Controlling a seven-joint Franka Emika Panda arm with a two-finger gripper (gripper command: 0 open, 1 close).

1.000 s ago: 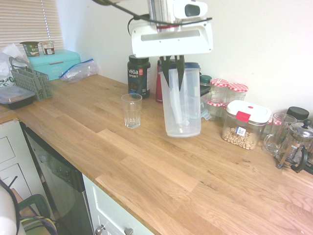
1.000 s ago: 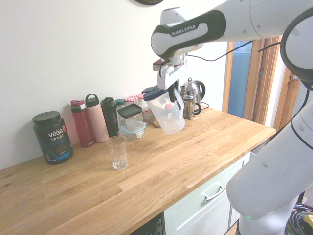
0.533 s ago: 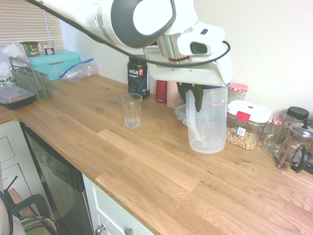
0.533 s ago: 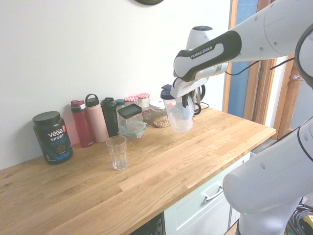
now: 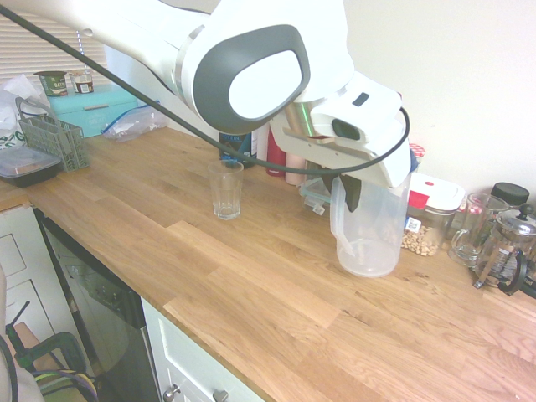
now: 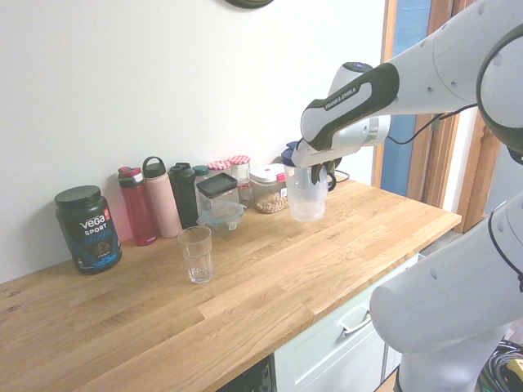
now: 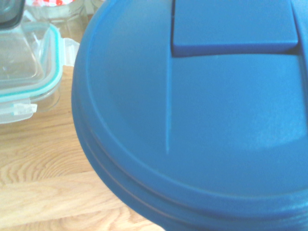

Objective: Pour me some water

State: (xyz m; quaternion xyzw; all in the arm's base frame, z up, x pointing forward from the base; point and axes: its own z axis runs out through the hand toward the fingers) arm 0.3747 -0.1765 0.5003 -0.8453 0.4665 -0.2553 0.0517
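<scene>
Jaws (image 5: pixel 350 186): clamped on the jug (image 5: pixel 368 226), upright, above the surface (image 5: pixel 251 285).
Glass (image 5: pixel 225 189): well apart from the jaws, toward the bottles.
Jug lid (image 7: pixel 202 115): on.

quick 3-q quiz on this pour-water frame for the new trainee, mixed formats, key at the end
1. True or false: the gripper holds the clear pitcher upright.
2. Multiple choice: the drinking glass stands
A) under the pitcher's spout
B) apart from the pitcher on the wooden counter
C) inside the pitcher
3. Fill in: in the wrist view the pitcher's lid is coloured ____.

Key:
1. True. It is upright, low over the counter; whether its base touches cannot be told.
2. B. The glass looks empty and stands well clear of the pitcher.
3. Blue.
</scene>
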